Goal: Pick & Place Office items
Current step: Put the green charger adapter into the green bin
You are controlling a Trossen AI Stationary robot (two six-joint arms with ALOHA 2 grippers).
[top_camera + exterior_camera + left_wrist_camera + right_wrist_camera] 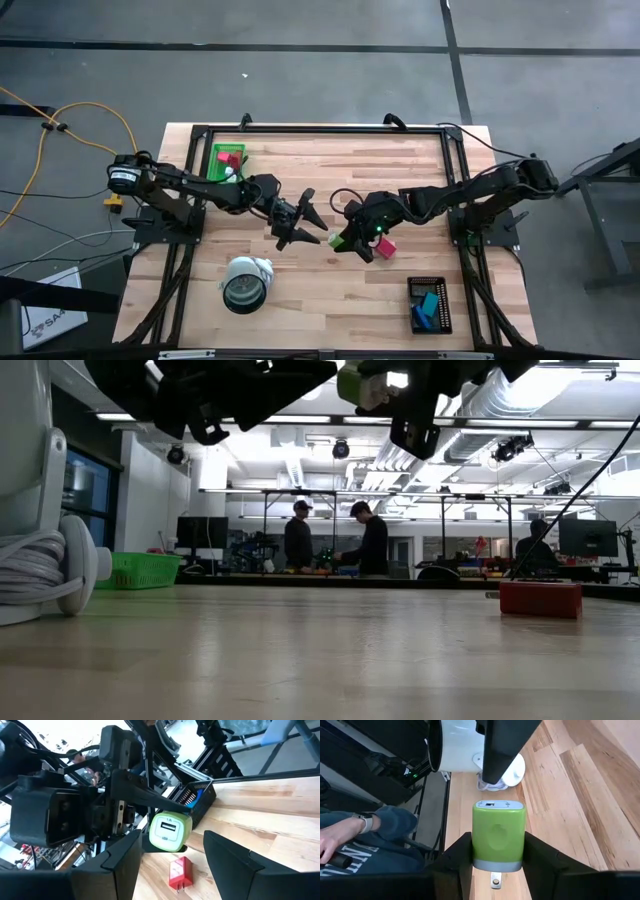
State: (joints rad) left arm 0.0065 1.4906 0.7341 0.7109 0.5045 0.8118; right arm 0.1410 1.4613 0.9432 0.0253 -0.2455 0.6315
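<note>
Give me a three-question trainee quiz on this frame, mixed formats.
1. True or false: the green charger lies on the table.
2. Which gripper holds it? A left B right
3. Fill in: the red block sits on the table beside the ___ gripper.

Key: 1 false, it is held up between the right jaws. 2 B; the left jaws stand open facing it. 3 right.

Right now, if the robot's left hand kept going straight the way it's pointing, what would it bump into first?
Probably the green charger that the right hand is holding up above the table. The left hand is open and aimed at it, with the charger just ahead of its fingers. How close they are is hard to tell.
</note>
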